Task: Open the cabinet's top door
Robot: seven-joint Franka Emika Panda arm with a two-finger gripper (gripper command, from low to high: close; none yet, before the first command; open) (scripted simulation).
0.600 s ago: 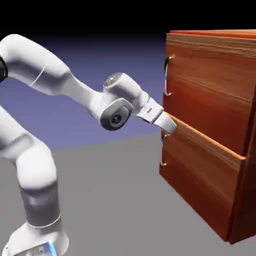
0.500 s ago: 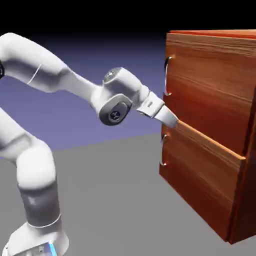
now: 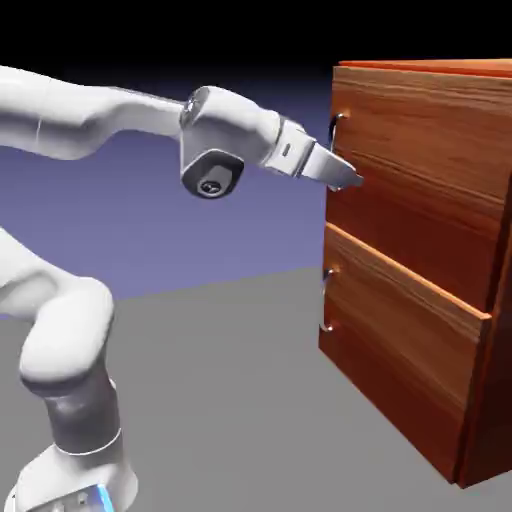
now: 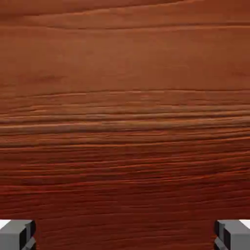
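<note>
Wood-grain top door (image 3: 420,180), seemingly shut

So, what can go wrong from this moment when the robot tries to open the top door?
The open gripper is at the top door near the lower end of its handle, and the hand view shows only wood between the fingertips. Closing now may grasp nothing. Pushing further forward may jam the fingers against the panel. The lower panel already stands out a little, so a downward slip could catch it.

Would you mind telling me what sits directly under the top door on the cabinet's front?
Under the top door sits a lower panel, jutting slightly outward, with its own small metal handle. The cabinet's interior is hidden behind both wood fronts.
</note>
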